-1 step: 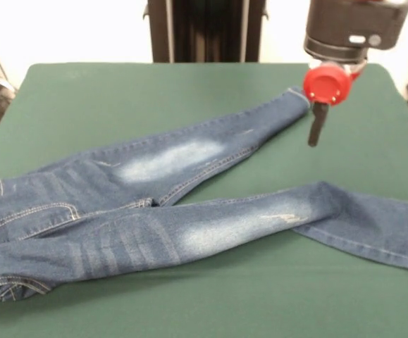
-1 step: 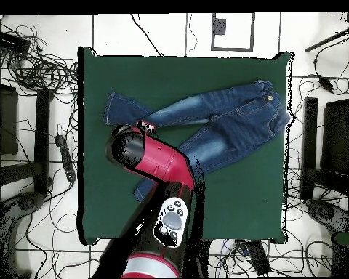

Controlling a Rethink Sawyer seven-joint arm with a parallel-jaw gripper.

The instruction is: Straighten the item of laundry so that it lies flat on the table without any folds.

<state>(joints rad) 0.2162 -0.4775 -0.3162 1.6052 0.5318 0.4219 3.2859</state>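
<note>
The item of laundry, a small pair of blue jeans (image 1: pixel 168 190) with pale thigh patches, lies on the green table (image 1: pixel 119 98). Its waistband is at the left edge of the front view and its two legs spread apart to the right. The far leg's cuff (image 1: pixel 297 96) ends just left of my gripper (image 1: pixel 317 127), which hangs a little above the cloth beside it and holds nothing that I can see. The near leg is folded sharply below the knee and reaches the right edge. In the overhead view the jeans (image 2: pixel 228 116) lie across the table's upper half; my arm (image 2: pixel 159 163) covers the gripper and part of one leg.
Tangled cables (image 2: pixel 39 69) and dark equipment (image 2: pixel 330 152) lie on the floor around the table. Bare green cloth (image 1: pixel 260 296) stretches in front of the jeans, and more bare cloth (image 1: pixel 119 84) lies behind them.
</note>
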